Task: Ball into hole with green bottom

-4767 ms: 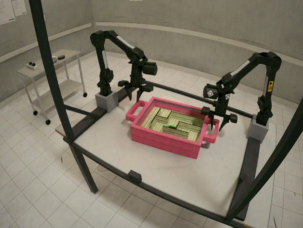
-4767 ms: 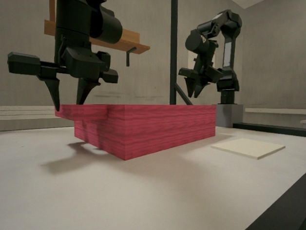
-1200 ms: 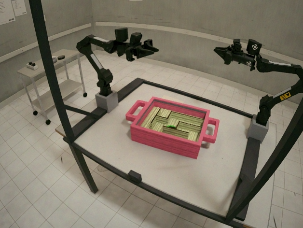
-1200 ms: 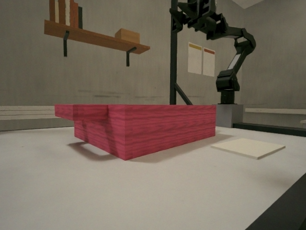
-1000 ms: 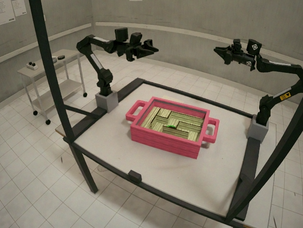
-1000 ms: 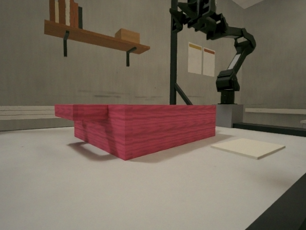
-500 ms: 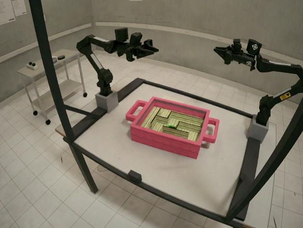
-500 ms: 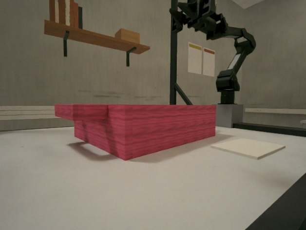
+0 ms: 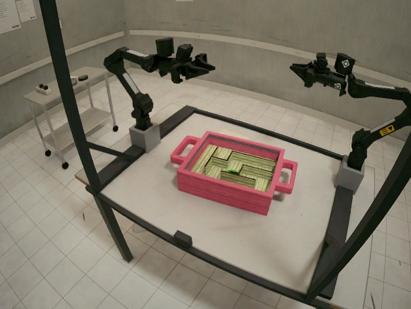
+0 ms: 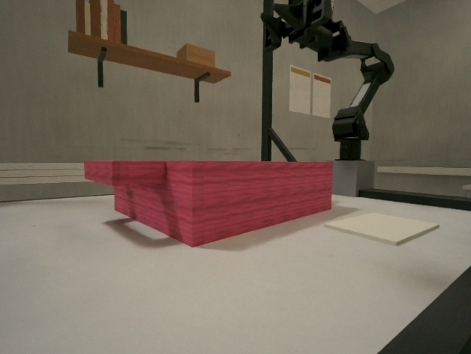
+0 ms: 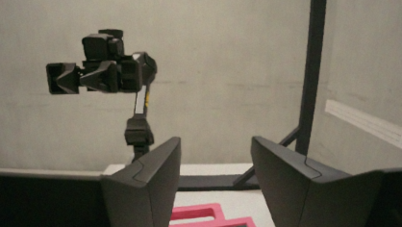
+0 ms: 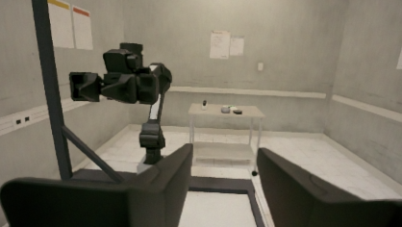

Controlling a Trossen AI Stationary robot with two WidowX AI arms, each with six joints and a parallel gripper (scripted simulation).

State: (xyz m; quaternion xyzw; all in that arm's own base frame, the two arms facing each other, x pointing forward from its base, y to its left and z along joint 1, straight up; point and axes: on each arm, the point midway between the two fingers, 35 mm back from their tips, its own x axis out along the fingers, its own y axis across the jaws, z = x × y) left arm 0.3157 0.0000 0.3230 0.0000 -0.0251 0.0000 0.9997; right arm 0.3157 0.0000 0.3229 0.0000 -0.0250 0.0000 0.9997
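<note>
Step in hand, by my reading: pre-grasp, with no tilting under way. The pink board (image 9: 226, 196) (image 10: 247, 193) (image 11: 247, 222) lies flat on the table (image 9: 266, 242) (image 10: 228, 289) (image 11: 240, 198) (image 12: 216, 209), centre of the top view. Inside are pale green maze walls; the green bottom (image 9: 232, 171) shows as a small bright patch near the middle, partly screened by a wall.

Ball: not distinguishable in any view. Its place, and whether it is already in a hole, cannot be told.

Left gripper (image 9: 211, 69) (image 10: 268, 10) (image 11: 215, 138) (image 12: 100, 89): hangs upper centre-left in the top view, fingers parted partway, nothing between them. Right gripper (image 9: 291, 67) (image 11: 73, 79) (image 12: 225, 148): upper right, same part-open state, nothing held. Both are well apart from the board.

Next move, as judged: bring each gripper down to its own side, the left one to the left handle (image 9: 176, 150), the right one to the right handle (image 9: 292, 177) (image 10: 98, 171) (image 11: 218, 212); open wider if the bars require it, then close on both together. Locate the ball before lifting. Tilts should be small and slow, as uneven lifting could send it into a wall or a wrong hole. Finish by lowering the board level.
</note>
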